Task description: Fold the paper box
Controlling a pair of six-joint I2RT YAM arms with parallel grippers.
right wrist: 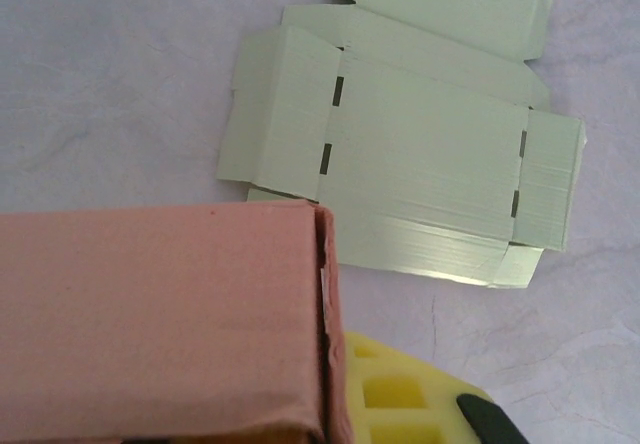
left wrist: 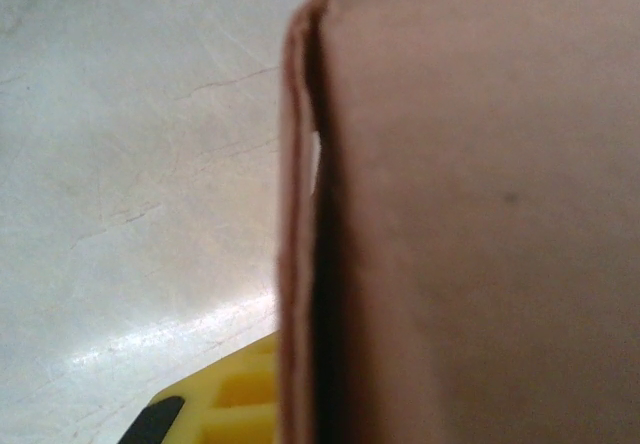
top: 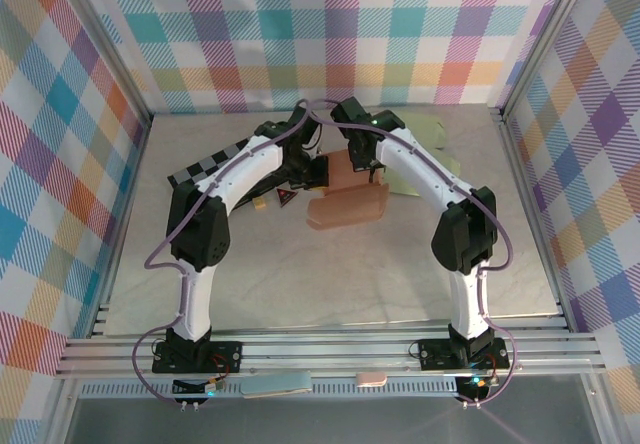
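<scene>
The salmon-pink paper box [top: 346, 202] lies at the far middle of the table, partly folded up. My left gripper [top: 316, 171] is shut on its left side wall. In the left wrist view that double-layered wall edge [left wrist: 298, 264] runs beside my yellow finger [left wrist: 235, 404], and the box panel [left wrist: 480, 214] hides the other finger. My right gripper [top: 364, 167] is shut on the box's right wall. In the right wrist view the box [right wrist: 160, 314] has its folded edge pressed against my yellow finger [right wrist: 400, 394].
Flat pale-green box blanks [right wrist: 420, 154] lie on the table just past the pink box, under the right arm [top: 438, 154]. A black-and-white checkered strip [top: 205, 169] and a small card with a red triangle [top: 285, 199] lie on the left.
</scene>
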